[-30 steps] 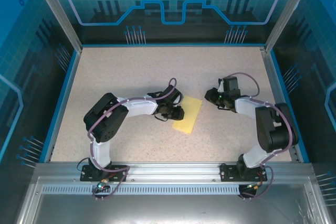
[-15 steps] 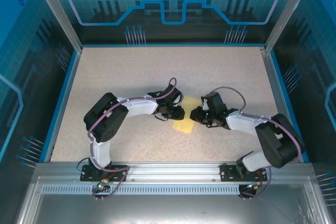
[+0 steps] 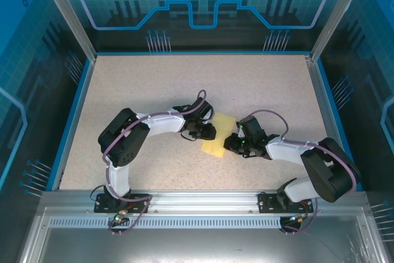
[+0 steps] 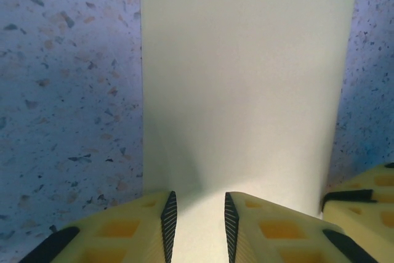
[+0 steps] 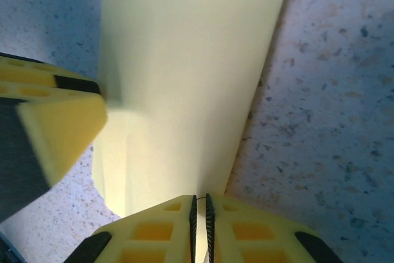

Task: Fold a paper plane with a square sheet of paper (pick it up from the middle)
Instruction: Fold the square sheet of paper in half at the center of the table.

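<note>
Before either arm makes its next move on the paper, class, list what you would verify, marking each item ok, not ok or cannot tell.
1. Sheet of paper on the table, long edges straight: ok.
2. Left gripper over one edge of the paper, jaws apart: ok.
3. Right gripper at the opposite edge, jaws nearly shut: ok.
4. Right gripper actually pinching the paper: cannot tell.
5. Paper lying fully flat near the fingers: cannot tell.

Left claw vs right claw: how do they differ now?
The left claw has its jaws apart over the sheet; the right claw is closed to a slit, apparently pinching that sheet's edge. The left claw is at the sheet's left, the right claw at its right. Both sit low on it.
</note>
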Robot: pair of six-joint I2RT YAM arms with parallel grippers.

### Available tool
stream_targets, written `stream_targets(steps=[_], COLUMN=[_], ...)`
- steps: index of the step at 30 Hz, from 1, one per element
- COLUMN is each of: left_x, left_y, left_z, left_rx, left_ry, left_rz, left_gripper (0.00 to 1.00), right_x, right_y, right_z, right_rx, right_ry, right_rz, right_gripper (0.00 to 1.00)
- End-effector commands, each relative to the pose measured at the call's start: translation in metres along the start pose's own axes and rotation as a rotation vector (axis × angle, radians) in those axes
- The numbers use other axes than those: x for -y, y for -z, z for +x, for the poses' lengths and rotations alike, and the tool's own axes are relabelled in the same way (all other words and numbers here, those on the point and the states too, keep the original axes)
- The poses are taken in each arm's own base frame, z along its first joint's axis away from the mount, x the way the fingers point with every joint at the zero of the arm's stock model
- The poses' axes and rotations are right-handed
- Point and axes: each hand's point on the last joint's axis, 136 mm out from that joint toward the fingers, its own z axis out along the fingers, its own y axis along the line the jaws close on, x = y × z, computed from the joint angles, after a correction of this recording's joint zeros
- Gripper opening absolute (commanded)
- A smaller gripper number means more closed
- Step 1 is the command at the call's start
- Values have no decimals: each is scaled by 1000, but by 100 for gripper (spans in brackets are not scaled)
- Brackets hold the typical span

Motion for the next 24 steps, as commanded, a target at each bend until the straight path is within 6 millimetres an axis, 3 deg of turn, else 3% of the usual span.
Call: stream_targets(steps=[1,5,13,18,24], left_x=[7,13,26,33,40], left_y=[11,19,31,23,10], left_z=[-4,-2,22,34,35], left_rx=[-10,-11,-44,-76,-88], left_ry=[28,38,99,132,139], left_rz=[28,58,177,247,290], left_gripper=[31,32,32,30,27], right_x=[5,9,14,12,6], right_y=[-4,-4,-1,1,2], right_z=[7,8,6,5,2], right_rx=[-20,-30,-38,-31,-25], right_ry=[30,42,55,55,40], right_rz=[22,42,80,77,49], right_gripper=[14,14,11,10,7])
